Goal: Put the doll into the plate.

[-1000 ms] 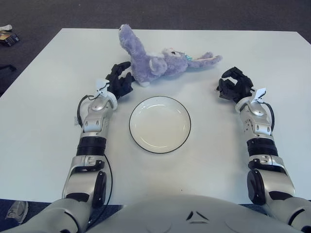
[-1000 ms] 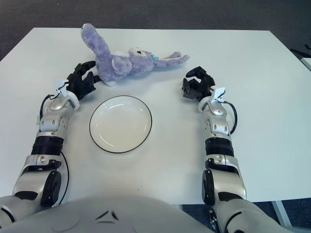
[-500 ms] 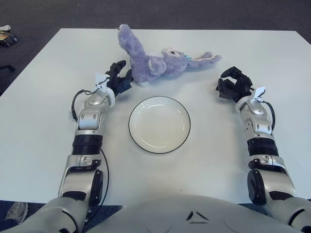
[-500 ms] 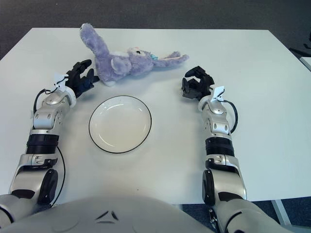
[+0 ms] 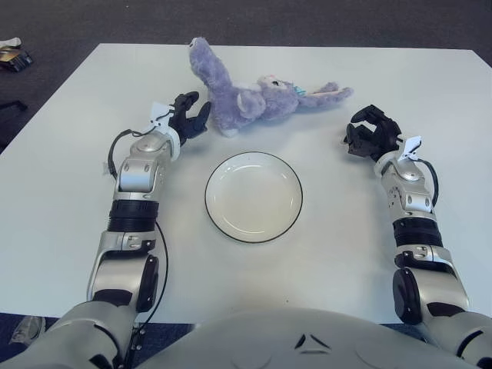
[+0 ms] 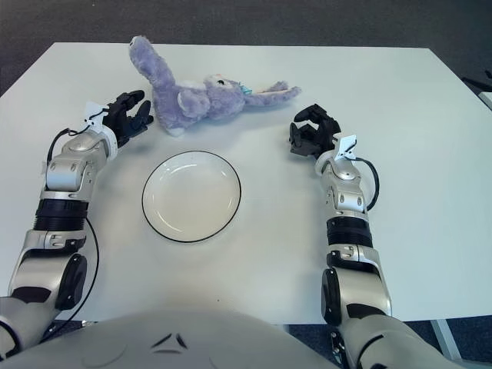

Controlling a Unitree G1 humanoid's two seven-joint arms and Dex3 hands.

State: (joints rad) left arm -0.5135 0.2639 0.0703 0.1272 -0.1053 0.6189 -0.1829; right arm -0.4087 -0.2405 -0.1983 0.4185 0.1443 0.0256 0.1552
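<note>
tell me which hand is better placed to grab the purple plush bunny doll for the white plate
Left, likely. The left hand is open right beside the purple plush bunny doll, its fingers close to the body. The right hand is curled, farther off, below the doll's ear tips. The white black-rimmed plate sits between both arms.

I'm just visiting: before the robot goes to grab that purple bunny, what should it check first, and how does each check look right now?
1. Doll lies within reach, just beyond the plate: ok.
2. Plate holds nothing: ok.
3. Left hand open beside the doll's left side: ok.
4. Left hand touching the doll: cannot tell.
5. Right hand curled, holding nothing, right of the doll: ok.
6. Table between doll and plate unobstructed: ok.
</note>
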